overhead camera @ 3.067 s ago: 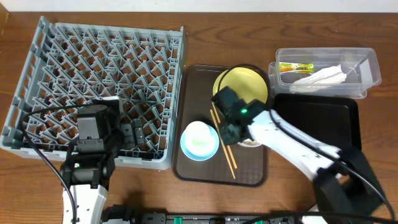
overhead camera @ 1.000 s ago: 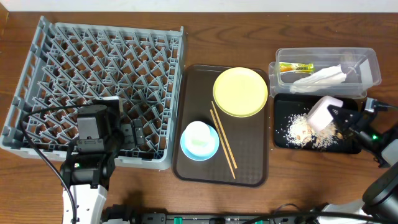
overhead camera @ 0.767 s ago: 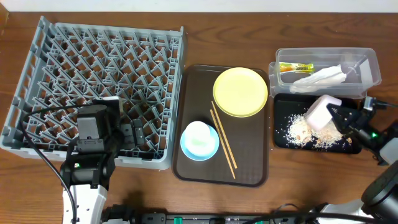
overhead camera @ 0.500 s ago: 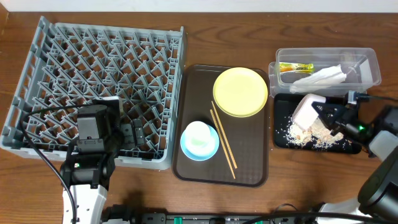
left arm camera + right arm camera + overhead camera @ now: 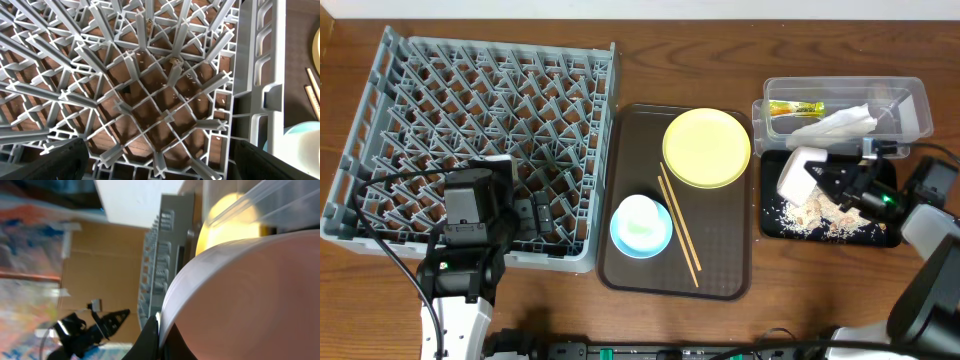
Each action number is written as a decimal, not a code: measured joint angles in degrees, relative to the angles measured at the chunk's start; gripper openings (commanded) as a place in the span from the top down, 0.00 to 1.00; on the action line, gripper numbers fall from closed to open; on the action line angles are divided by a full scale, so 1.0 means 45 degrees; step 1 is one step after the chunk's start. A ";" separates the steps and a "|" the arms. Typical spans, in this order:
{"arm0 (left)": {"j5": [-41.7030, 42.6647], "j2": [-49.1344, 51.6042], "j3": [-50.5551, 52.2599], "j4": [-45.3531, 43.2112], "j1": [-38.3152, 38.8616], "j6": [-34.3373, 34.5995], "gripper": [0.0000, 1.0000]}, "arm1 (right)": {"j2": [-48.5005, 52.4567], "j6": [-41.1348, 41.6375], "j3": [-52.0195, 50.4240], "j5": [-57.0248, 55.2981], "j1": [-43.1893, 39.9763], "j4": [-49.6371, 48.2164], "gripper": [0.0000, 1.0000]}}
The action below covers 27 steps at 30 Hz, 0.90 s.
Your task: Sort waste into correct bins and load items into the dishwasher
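Note:
My right gripper [image 5: 832,180] is shut on the rim of the white bowl [image 5: 802,174] and holds it tipped on its side over the left part of the black tray [image 5: 880,170]. Whitish rice [image 5: 810,212] lies scattered on that tray. In the right wrist view the white bowl [image 5: 250,295] fills the lower right of the frame, with a dark finger [image 5: 150,335] clamped on its rim. The clear tub [image 5: 910,100] holds the yellow-green sachet [image 5: 795,108] and the napkin [image 5: 835,124]. My left gripper [image 5: 535,215] is open and empty over the front right of the grey dish rack [image 5: 480,100].
The dark brown serving tray [image 5: 720,270] carries the yellow plate [image 5: 706,148], the light blue bowl [image 5: 641,226] and two chopsticks [image 5: 678,228]. In the left wrist view the rack lattice [image 5: 150,90] lies below, with the chopsticks [image 5: 312,92] at the right edge.
My right gripper has carried the white bowl from the serving tray to the left part of the black tray. The left arm has not moved.

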<state>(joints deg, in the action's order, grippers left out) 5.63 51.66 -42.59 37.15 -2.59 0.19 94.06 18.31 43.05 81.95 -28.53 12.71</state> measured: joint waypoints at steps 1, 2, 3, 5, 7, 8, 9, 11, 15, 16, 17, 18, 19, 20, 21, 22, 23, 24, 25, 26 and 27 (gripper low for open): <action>0.0000 0.0000 0.0000 0.0005 0.0000 0.0000 0.04 | -0.0408 0.0034 -0.0005 -0.0287 0.0189 0.0277 0.99; 0.0000 0.0000 0.0000 0.0005 0.0000 0.0000 0.04 | -0.0942 0.0024 -0.0005 -0.0675 0.0418 0.0690 0.99; 0.0000 0.0000 0.0000 0.0000 0.0000 0.0000 0.04 | -0.1695 0.0053 -0.0005 -0.1205 0.0748 0.1137 0.99; 0.0000 0.0000 0.0000 0.0010 0.0000 0.0000 0.04 | -0.2866 0.0083 0.0000 -0.2273 0.1345 0.1792 0.99; 0.0000 0.0000 0.0000 0.0019 0.0000 0.0000 0.04 | -0.4080 0.0053 0.0005 -0.3512 0.2171 0.2244 0.99; 0.0000 0.0000 0.0000 0.0010 0.0000 0.0000 0.04 | -0.4687 0.0010 0.0015 -0.4158 0.2705 0.2409 0.99; 0.0000 0.0000 0.0000 0.0010 0.0000 0.0000 0.04 | -0.5212 -0.0107 0.0053 -0.4794 0.3279 0.2579 0.99; -0.0005 0.0000 0.0000 0.0005 0.0000 0.0000 0.04 | -0.5994 -0.0321 0.0223 -0.6086 0.4439 0.2807 0.99; 0.0000 0.0000 0.0000 0.0010 0.0000 0.0000 0.04 | -0.6363 -0.0923 0.1379 -0.8952 0.6921 0.3551 0.99; 0.0000 0.0000 0.0000 0.0005 0.0000 0.0000 0.04 | -0.6246 -0.1117 0.1831 -0.9622 0.7538 0.3769 0.99; 0.0000 0.0000 0.0000 0.0015 0.0000 0.0000 0.04 | -0.6071 -0.1345 0.2361 -1.0287 0.8199 0.3925 0.99; 0.0000 0.0000 0.0000 0.0010 0.0000 0.0000 0.04 | -0.5814 -0.1632 0.2968 -1.1011 0.8801 0.4235 0.99; -0.0005 0.0000 0.0000 0.0010 0.0000 0.0000 0.04 | -0.5566 -0.1821 0.3400 -1.1453 0.9160 0.4396 0.99; 0.0000 0.0000 0.0000 0.0010 0.0000 0.0000 0.04 | -0.5100 -0.2157 0.4022 -1.2060 0.9651 0.4503 0.99; 0.0000 0.0000 0.0000 0.0000 0.0000 0.0000 0.04 | -0.4692 -0.2385 0.4469 -1.2458 1.0001 0.4566 0.99; -0.0005 0.0000 0.0000 0.0005 0.0000 0.0000 0.04 | -0.4347 -0.2618 0.4770 -1.2735 1.0224 0.4619 0.99; -0.0005 0.0000 0.0000 0.0005 0.0000 0.0000 0.04 | -0.3657 -0.2968 0.5178 -1.3236 1.0574 0.4629 0.99; 0.0000 0.0000 0.0000 0.0015 0.0000 0.0000 0.04 | -0.3181 -0.3196 0.5343 -1.3425 1.0758 0.4595 0.99; 0.0000 0.0000 0.0000 0.0015 0.0000 0.0000 0.04 | -0.2569 -0.3444 0.5469 -1.3697 1.0933 0.4483 0.99; 0.0000 0.0000 0.0000 0.0010 0.0000 0.0000 0.04 | -0.1928 -0.3657 0.5498 -1.3930 1.1089 0.4289 0.99; 0.0000 0.0000 0.0000 0.0015 0.0000 0.0000 0.04 | -0.1496 -0.3769 0.5498 -1.4037 1.1210 0.4201 0.99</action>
<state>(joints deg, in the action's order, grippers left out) 5.63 51.66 -42.59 37.21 -2.59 0.19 87.33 1.34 67.79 18.79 21.91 31.62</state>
